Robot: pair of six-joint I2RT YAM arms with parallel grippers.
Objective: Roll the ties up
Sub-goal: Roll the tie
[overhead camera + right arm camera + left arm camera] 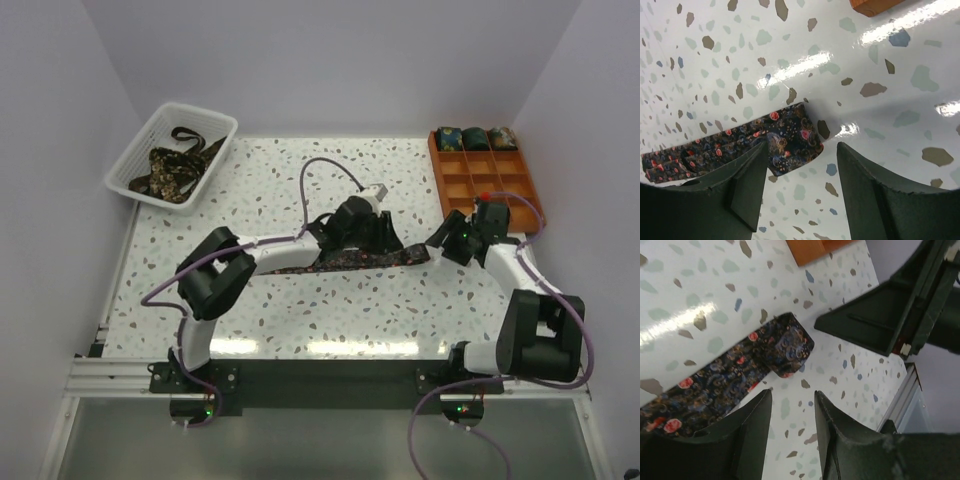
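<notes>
One dark floral tie (365,260) lies flat across the middle of the table, its right end folded over on itself (790,347) (792,137). My left gripper (390,238) hovers over that end, and in the left wrist view it (792,402) stands open with only table between its fingers. From the right, my right gripper (441,245) faces the same end. Its jaws (801,150) are open, with the fold just beyond the left fingertip (757,155) and not gripped. Three rolled ties (476,137) sit in the back row of the orange tray (487,185).
A white mesh basket (150,135) at the back left holds more loose ties (172,168). The orange tray's corner shows in both wrist views (812,249) (872,5). The right arm's dark body (880,315) is close in front of the left wrist camera.
</notes>
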